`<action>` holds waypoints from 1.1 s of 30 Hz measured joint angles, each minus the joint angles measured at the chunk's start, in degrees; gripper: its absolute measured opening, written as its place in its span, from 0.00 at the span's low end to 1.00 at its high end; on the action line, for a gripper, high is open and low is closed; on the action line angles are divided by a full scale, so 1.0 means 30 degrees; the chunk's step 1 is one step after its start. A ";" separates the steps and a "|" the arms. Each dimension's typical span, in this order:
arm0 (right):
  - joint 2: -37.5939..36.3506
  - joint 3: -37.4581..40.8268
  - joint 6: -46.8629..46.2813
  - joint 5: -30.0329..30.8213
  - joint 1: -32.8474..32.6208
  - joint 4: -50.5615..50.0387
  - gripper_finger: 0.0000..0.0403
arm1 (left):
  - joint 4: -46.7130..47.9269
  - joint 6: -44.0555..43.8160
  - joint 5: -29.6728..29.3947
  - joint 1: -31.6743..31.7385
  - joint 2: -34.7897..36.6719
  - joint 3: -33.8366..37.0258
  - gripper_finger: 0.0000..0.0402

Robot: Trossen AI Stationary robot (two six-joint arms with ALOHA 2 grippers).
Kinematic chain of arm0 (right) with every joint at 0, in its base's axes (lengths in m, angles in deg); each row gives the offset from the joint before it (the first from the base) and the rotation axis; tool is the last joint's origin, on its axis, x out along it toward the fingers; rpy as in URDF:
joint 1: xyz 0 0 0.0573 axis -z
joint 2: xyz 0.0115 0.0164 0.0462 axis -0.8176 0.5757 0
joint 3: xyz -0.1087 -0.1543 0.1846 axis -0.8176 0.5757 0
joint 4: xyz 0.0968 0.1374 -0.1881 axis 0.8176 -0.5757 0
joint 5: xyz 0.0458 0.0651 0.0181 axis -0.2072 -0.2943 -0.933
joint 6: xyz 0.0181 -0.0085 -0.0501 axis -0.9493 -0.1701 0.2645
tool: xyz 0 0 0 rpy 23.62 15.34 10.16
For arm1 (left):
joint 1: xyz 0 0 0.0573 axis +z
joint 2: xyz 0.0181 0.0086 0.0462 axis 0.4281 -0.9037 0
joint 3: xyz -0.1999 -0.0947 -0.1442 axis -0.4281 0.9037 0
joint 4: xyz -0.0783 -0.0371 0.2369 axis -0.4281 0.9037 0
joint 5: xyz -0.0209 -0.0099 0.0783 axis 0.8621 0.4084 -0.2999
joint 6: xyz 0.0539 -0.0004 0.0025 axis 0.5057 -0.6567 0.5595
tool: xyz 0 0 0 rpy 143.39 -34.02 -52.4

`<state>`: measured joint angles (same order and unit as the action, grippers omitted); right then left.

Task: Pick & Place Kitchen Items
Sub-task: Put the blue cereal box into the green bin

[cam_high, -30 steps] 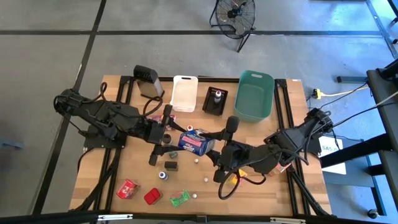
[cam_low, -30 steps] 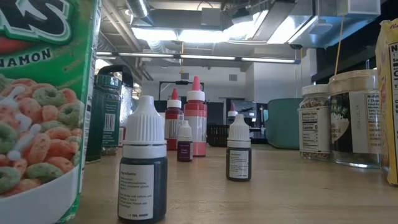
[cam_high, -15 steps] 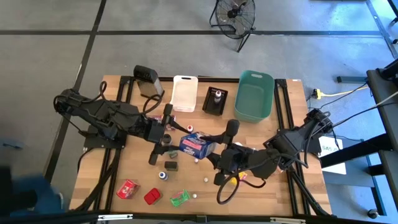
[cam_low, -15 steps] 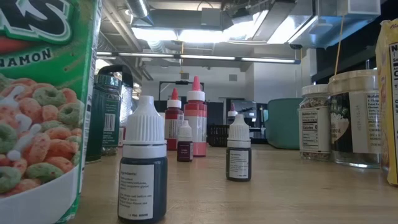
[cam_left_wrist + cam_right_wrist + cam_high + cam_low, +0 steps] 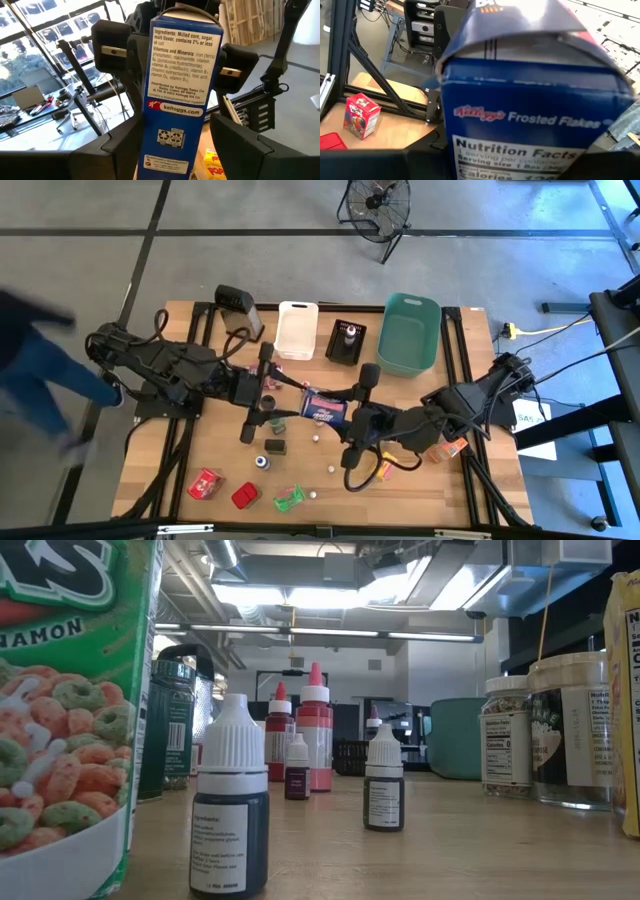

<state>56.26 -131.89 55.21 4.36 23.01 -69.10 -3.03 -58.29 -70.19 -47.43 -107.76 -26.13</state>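
Above the middle of the bench (image 5: 180,440), the blue cereal box (image 5: 324,409) has stayed in about the same place since a moment ago, pinched between the left end effector (image 5: 282,395) and the right end effector (image 5: 357,412): likely a handover. Its panels read "Kellogg's Frosted Flakes", "Nutrition Facts" and "kelloggs.com".

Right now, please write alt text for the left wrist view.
A blue cereal box stands upright between the left end effector's two dark fingers. The right end effector grips the box from the far side.
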 joint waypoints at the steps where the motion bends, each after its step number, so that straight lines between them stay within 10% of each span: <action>1: 0.0000 0.0000 0.0000 -0.0031 -0.0005 -0.0036 0.44 | 0.0000 -0.0008 0.0045 0.0000 -0.0004 0.0000 0.56; 33: 0.0095 0.0003 -0.0423 -0.0423 0.0009 -0.0408 0.44 | -0.0146 0.1382 0.0090 0.0044 -0.0870 -0.0015 0.73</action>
<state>56.54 -131.89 53.95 3.09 23.04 -70.32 -3.47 -54.15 -69.92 -47.30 -110.38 -26.17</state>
